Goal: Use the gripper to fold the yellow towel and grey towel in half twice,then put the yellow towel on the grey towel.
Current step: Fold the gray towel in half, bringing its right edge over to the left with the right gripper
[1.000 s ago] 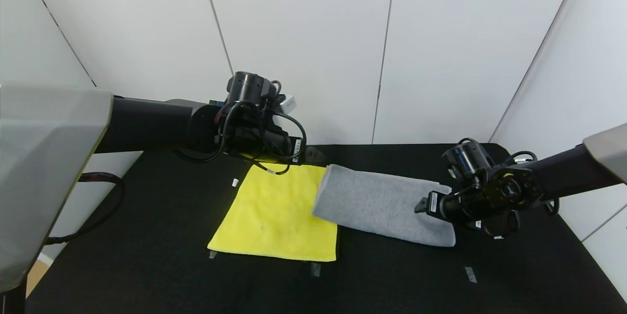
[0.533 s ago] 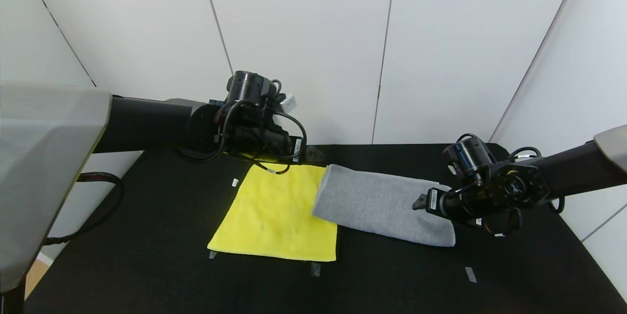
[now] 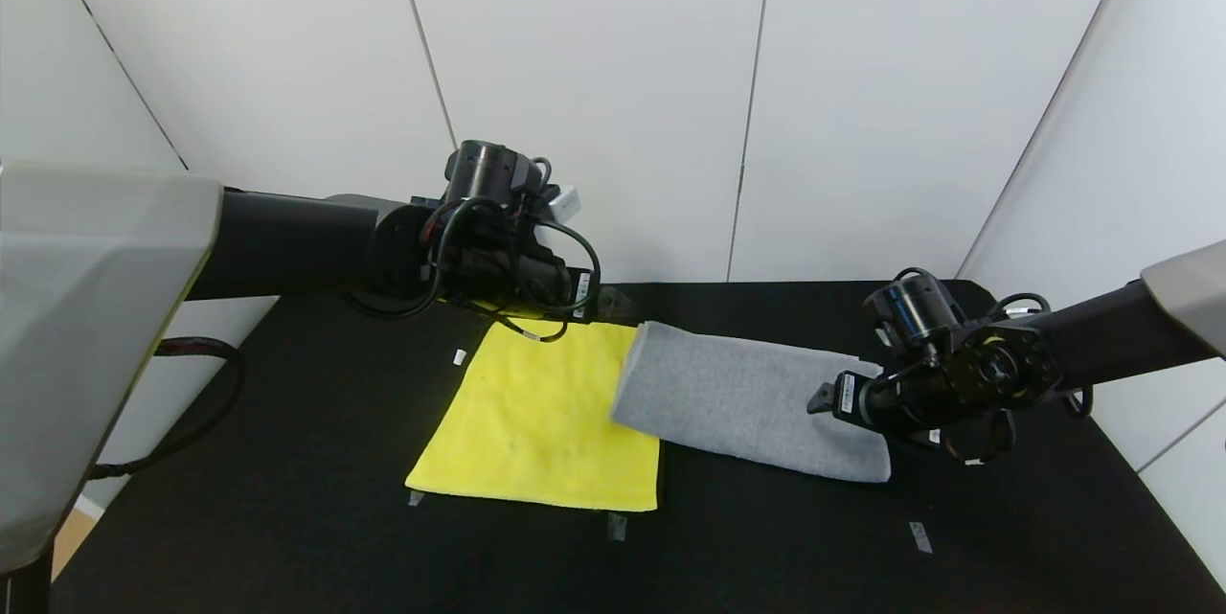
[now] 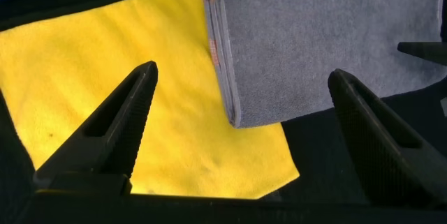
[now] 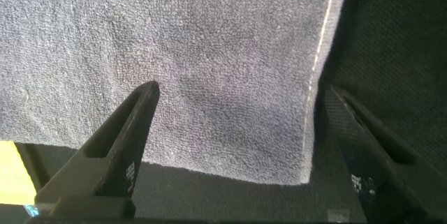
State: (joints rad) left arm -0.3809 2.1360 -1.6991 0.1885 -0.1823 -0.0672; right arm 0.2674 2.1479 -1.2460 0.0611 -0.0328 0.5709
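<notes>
The yellow towel (image 3: 541, 418) lies flat and spread on the black table. The grey towel (image 3: 747, 398) lies folded to a long strip to its right, its left end overlapping the yellow towel's right edge. My left gripper (image 4: 241, 88) is open and empty, raised over the yellow towel's far edge. In the left wrist view the yellow towel (image 4: 126, 112) and the grey towel's layered end (image 4: 300, 49) show between the fingers. My right gripper (image 5: 237, 95) is open and empty just above the grey towel's right end (image 5: 209, 63), near its corner.
The black table (image 3: 287, 499) carries small tape marks (image 3: 919, 537) near the front and left of the towels. White wall panels (image 3: 594, 68) stand close behind. A black cable (image 3: 192, 403) hangs at the left edge.
The right arm's wrist shifted slightly up and back down at the grey towel's right end. The left arm and both towels have not moved.
</notes>
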